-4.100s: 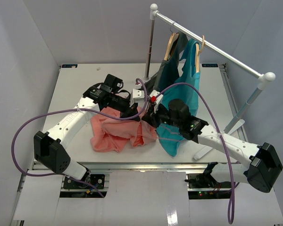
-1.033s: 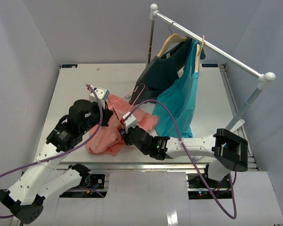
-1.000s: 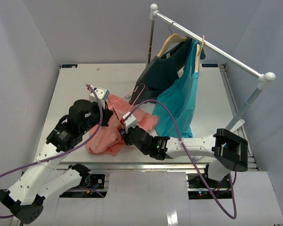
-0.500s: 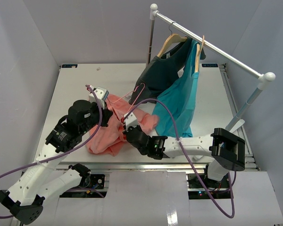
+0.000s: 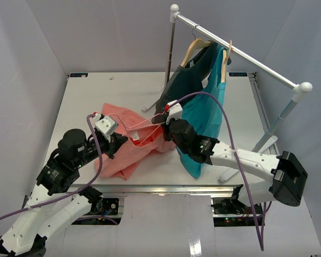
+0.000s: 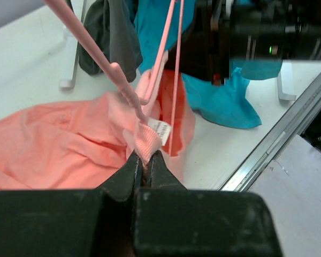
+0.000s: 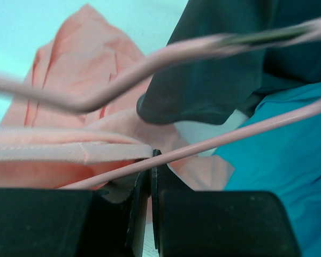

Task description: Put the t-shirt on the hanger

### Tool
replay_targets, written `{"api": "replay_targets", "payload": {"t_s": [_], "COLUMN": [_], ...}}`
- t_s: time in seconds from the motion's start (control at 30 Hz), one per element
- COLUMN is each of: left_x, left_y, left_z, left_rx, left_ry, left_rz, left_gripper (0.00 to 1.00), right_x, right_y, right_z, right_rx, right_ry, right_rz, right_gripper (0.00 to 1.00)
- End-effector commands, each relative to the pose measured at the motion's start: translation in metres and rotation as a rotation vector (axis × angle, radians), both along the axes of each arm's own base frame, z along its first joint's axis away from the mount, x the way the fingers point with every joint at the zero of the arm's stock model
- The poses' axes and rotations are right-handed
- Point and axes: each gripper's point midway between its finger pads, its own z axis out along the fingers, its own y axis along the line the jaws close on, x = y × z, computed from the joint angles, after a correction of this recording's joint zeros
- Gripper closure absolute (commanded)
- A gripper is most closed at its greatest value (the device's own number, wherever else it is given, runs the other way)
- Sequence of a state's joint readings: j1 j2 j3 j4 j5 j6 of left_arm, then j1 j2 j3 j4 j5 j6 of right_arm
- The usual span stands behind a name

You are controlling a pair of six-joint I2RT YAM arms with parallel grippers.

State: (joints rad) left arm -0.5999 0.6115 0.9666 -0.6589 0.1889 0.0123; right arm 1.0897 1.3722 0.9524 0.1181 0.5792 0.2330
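The salmon t-shirt (image 5: pixel 120 152) lies crumpled on the table's front left. My left gripper (image 5: pixel 129 138) is shut on its ribbed collar (image 6: pixel 148 142), next to the white label, and holds that part raised. The thin pale-pink hanger (image 5: pixel 147 124) spans the gap between the two grippers, and its rods run up past the collar in the left wrist view (image 6: pixel 168 59). My right gripper (image 5: pixel 161 122) is shut on the collar's edge, and a hanger rod (image 7: pixel 230 136) crosses its jaw tips just above the shirt (image 7: pixel 80 59). How far the hanger reaches into the collar is hidden.
A metal clothes rack (image 5: pixel 241 53) stands at the back right. It carries a dark grey shirt (image 5: pixel 195 72) and a teal shirt (image 5: pixel 206 118) on wooden hangers (image 5: pixel 224 61). The teal shirt hangs right behind my right arm. The rack's upright (image 5: pixel 171 59) is close to the hanger.
My right gripper has swung up and right toward the rack with the collar's edge. My left arm has drawn back toward the front left with the collar, and the shirt has spread leftward.
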Motion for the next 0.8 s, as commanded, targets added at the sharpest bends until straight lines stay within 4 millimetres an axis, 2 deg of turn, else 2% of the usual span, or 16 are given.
{"api": "replay_targets", "payload": {"t_s": [0.0, 0.3, 0.53, 0.77], "left_x": [-0.013, -0.013, -0.018, -0.022], "left_y": [-0.004, -0.001, 0.000, -0.003], "left_z": [0.014, -0.008, -0.007, -0.010], "left_rx": [0.010, 0.101, 0.128, 0.145], "left_ry": [-0.090, -0.058, -0.074, -0.073], "left_rz": [-0.097, -0.119, -0.147, -0.192], "left_gripper": [1.00, 1.00, 1.00, 1.00], "right_x": [0.003, 0.019, 0.033, 0.050], "right_y": [-0.013, -0.050, -0.072, -0.095], "right_z": [0.042, 0.072, 0.086, 0.088], "right_rx": [0.098, 0.160, 0.185, 0.178], "right_ry": [-0.010, -0.031, -0.042, -0.019], "right_rz": [0.009, -0.047, -0.079, -0.117], "right_gripper": [0.92, 0.92, 0.92, 0.92]}}
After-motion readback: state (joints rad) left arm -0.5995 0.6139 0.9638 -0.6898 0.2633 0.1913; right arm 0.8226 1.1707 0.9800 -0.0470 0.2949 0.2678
